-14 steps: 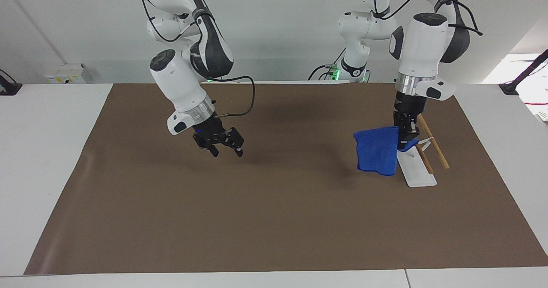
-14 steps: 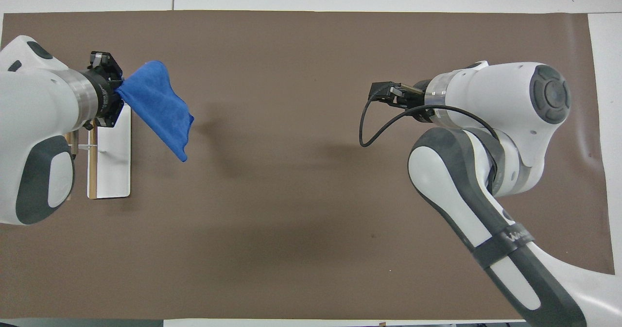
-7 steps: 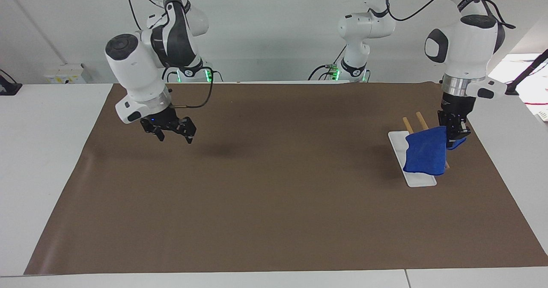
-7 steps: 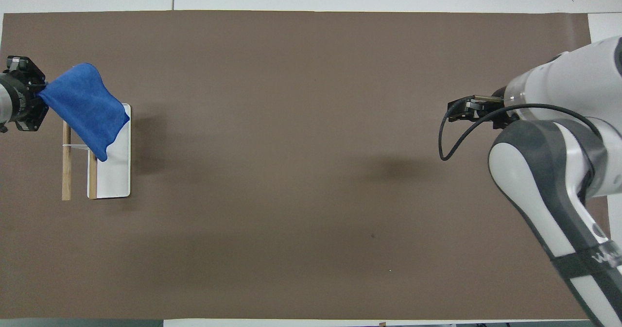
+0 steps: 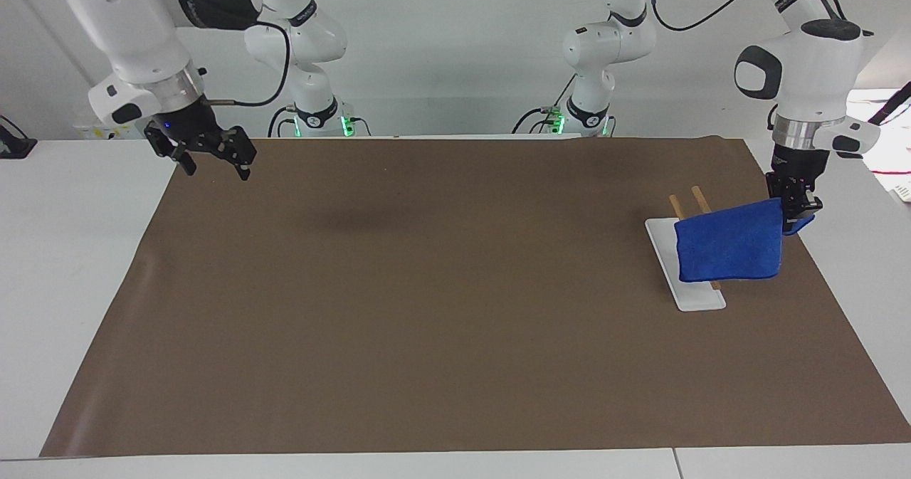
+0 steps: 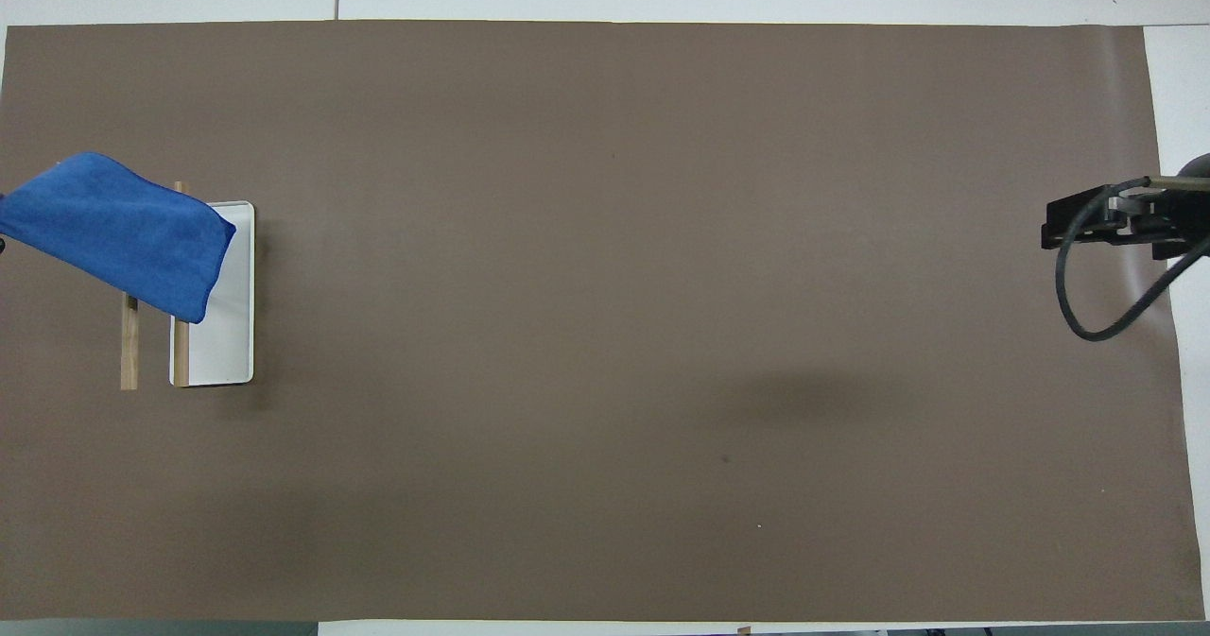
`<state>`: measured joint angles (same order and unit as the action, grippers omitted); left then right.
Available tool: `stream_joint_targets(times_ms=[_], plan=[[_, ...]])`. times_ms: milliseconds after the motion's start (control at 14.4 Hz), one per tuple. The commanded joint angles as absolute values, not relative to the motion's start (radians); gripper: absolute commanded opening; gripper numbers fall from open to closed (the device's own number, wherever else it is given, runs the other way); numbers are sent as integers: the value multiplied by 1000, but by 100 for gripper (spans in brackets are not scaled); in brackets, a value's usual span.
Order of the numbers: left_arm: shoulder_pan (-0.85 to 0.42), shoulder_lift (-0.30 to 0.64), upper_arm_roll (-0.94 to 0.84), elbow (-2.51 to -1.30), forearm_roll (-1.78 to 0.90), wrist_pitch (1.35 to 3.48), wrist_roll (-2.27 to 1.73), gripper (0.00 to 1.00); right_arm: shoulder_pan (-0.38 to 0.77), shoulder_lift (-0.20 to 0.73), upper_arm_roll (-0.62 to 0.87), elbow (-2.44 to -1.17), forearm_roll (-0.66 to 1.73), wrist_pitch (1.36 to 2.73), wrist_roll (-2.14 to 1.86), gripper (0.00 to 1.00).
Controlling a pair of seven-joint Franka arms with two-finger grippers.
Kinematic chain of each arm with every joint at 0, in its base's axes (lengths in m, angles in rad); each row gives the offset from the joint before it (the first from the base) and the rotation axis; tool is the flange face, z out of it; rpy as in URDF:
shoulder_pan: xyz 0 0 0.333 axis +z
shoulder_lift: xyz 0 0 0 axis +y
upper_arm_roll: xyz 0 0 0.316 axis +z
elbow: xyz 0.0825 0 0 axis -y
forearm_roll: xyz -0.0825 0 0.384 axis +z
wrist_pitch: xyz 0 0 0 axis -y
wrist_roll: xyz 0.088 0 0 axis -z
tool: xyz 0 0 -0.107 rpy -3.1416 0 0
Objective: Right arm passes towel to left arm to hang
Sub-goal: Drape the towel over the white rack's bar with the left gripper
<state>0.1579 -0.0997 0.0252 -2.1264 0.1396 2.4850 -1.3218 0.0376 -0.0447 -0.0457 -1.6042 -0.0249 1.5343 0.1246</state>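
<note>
Up at the left arm's end of the table (image 5: 78, 265), the left tool (image 5: 796, 212) pinches one top corner of the towel (image 5: 727, 245), its black fingers closed on the cloth. That towel is a small bright blue rectangle of soft, slightly nubbly fabric; it hangs in a flat sheet with a gently curved bottom edge, draped across the rack (image 5: 685, 265). The rack is a glossy white oblong base with rounded corners carrying two thin pale wooden rails, whose tips poke out above the cloth. From overhead the towel (image 6: 118, 234) covers the rails' upper ends and one corner of the white base (image 6: 222, 334).

A matte brown mat (image 5: 427, 308) with a smooth, papery surface covers most of the white table. Over the mat's corner at the right arm's end, the right tool (image 5: 213, 155) hangs in the air, its two black fingers spread apart and holding nothing, a loose black cable looping to its wrist.
</note>
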Motion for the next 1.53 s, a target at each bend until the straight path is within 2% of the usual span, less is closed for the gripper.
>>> stream_joint_targets(times_ms=[0,278,625,833,903,972,1042,1250,1458], plan=[[179,-143,15,-2218,156,2562,-1310,0,38,18,-32,-1497,-38,1439,113,100],[183,-114,17,-2270,155,2632,-1312,0,32,-23,-34,-1580,-29,1483,114,100],[228,-48,15,-2283,155,2697,-1312,0,44,-26,-29,-1580,-31,1497,117,100],[232,-48,15,-2283,155,2671,-1318,0,38,-28,-29,-1585,-29,1496,117,100],[233,-49,15,-2281,155,2655,-1318,41,41,-28,-29,-1585,-29,1493,115,100],[233,-49,15,-2275,155,2637,-1321,76,43,-28,-29,-1585,-28,1493,115,100],[233,-51,15,-2267,150,2622,-1322,100,44,-28,-28,-1585,-28,1494,115,100],[236,-66,17,-2221,146,2538,-1321,100,43,-28,-26,-1583,-28,1493,115,100],[201,-43,9,-2087,146,2395,-1316,100,40,-28,-26,-1585,-26,1494,115,100]])
